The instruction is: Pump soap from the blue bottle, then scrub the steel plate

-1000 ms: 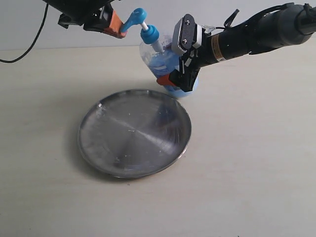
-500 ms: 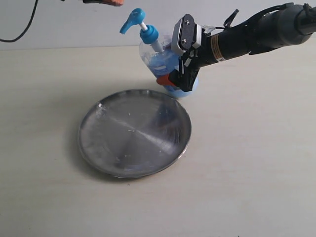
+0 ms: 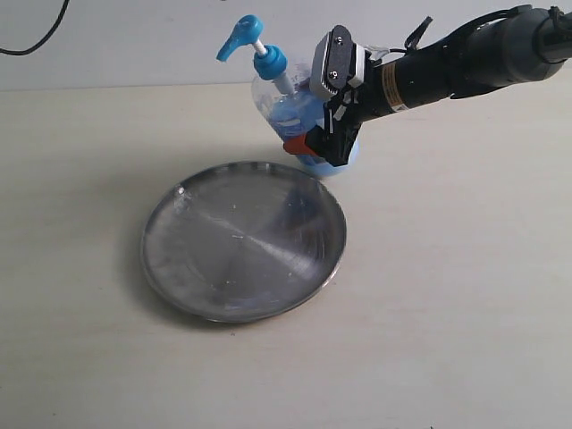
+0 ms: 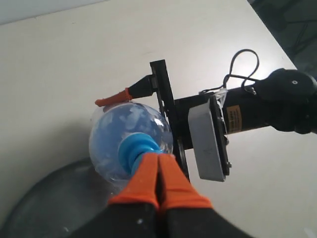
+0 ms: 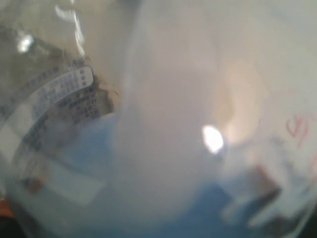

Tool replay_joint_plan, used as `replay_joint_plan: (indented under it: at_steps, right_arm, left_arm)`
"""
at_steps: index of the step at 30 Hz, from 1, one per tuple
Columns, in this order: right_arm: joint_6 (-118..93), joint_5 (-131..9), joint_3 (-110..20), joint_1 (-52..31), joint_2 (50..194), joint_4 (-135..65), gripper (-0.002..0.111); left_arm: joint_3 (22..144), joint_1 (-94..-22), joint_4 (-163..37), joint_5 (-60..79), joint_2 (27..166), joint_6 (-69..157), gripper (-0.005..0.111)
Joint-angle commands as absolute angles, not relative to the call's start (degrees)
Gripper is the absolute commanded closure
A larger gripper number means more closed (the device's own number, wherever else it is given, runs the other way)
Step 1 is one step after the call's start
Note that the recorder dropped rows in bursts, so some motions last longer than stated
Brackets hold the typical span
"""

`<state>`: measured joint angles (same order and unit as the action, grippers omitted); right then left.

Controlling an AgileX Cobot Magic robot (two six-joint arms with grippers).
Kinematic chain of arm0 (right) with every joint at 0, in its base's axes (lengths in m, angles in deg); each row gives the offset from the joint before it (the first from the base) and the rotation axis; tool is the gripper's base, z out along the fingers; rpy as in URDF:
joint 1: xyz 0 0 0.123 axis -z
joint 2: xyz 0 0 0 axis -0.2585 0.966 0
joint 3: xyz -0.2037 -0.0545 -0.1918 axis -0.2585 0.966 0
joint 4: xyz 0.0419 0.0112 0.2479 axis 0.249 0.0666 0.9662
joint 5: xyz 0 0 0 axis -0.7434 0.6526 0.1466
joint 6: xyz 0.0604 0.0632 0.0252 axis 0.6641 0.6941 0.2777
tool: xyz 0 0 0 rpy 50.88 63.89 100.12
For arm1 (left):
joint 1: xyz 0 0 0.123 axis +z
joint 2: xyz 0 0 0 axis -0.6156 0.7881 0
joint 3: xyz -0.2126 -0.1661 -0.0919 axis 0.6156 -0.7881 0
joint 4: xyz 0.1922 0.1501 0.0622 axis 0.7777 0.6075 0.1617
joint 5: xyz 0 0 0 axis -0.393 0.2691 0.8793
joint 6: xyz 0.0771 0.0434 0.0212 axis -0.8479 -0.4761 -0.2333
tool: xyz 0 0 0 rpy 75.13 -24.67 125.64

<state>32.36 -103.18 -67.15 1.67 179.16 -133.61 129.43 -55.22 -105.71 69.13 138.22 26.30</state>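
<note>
The blue bottle (image 3: 299, 112) leans toward the steel plate (image 3: 243, 241), its base near the plate's far rim and its pump head (image 3: 241, 36) raised. My right gripper (image 3: 319, 146) is shut on the bottle's lower body, with an orange finger (image 4: 114, 98) pressed against its side. The right wrist view is filled by the blurred bottle and its printed label (image 5: 59, 94). My left gripper (image 4: 159, 158) is out of the exterior view; its orange fingers are shut together, empty, above the blue collar (image 4: 133, 148). I cannot make out any soap on the plate.
The pale table (image 3: 447, 295) stretches around the plate on all sides. The black right arm (image 3: 456, 67) reaches in from the upper right. A black cable (image 3: 36, 40) hangs at the top left corner.
My left gripper rose from beside the pump head and left the exterior view at the top. The bottle, plate and right arm stayed put.
</note>
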Motion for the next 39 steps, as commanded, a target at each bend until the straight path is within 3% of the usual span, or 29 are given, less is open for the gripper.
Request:
replay_joint_plan:
  at_steps: [1,39]
  right_arm:
    - [31.9,-103.1,-67.9,1.8,178.9,-132.3,0.108]
    - [31.9,-103.2,-67.9,1.8,178.9,-132.1,0.108]
  left_arm:
    - [129.8,-55.7,-106.4,70.3,138.2,25.8,0.107]
    - [129.8,-57.4,-102.0,69.7,141.0,25.2,0.107]
